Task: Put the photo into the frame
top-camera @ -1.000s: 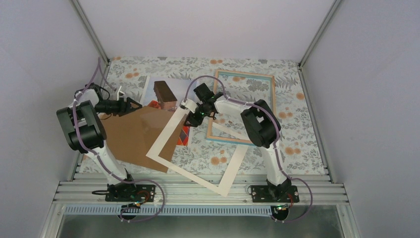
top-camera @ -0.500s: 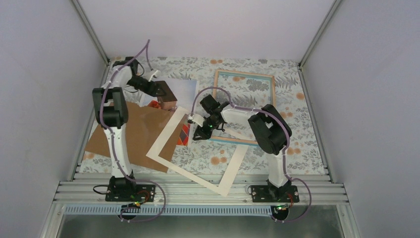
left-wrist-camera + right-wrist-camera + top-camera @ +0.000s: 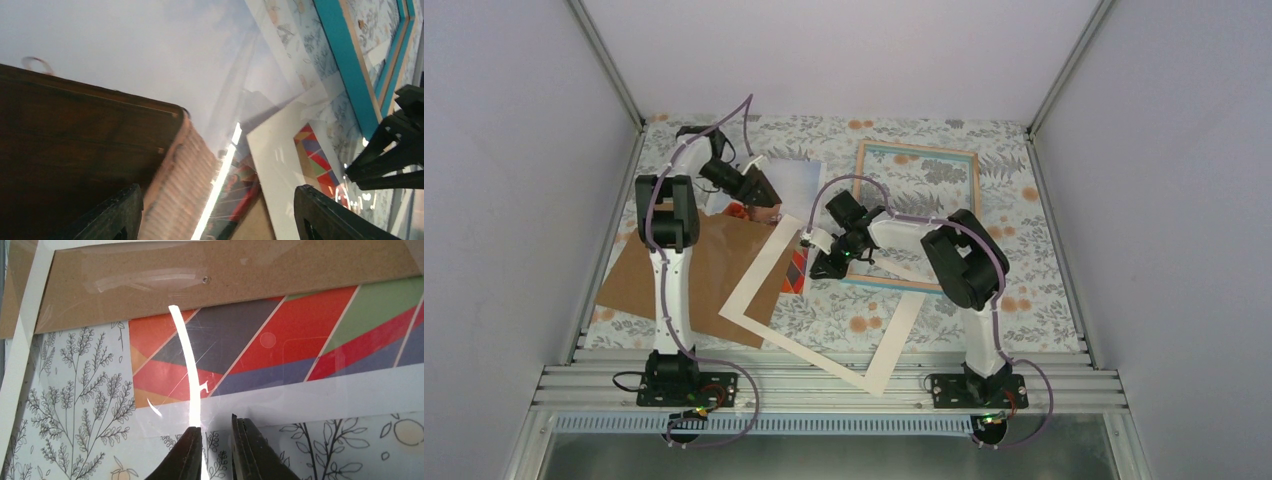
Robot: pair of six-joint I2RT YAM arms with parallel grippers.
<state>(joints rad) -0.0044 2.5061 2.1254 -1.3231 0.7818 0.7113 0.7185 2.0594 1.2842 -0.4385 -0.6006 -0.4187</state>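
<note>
Top external: photo [image 3: 796, 180] partly under brown backing board [image 3: 684, 275] and cream mat [image 3: 762, 270].

The counter [image 3: 1024, 260] was covered by a pale cloth [image 3: 944, 310] printed with grey-green leafy sprigs and scattered orange blossoms; close up from the right wrist, the sprigs read as fine dark line drawings. Plain, matte, lilac-grey panels enclosed it on three sides: a back wall [image 3: 844, 50], a left wall [image 3: 504, 200] and a right wall [image 3: 1184, 200]. Two slanted aluminium posts [image 3: 609, 62] marked the back corners where the panels met. Along the near edge ran ribbed aluminium rails [image 3: 834, 385], and below them lay a dull grey metal ledge [image 3: 844, 455]. The light was soft and even, casting only faint shadows on the cloth.
</note>
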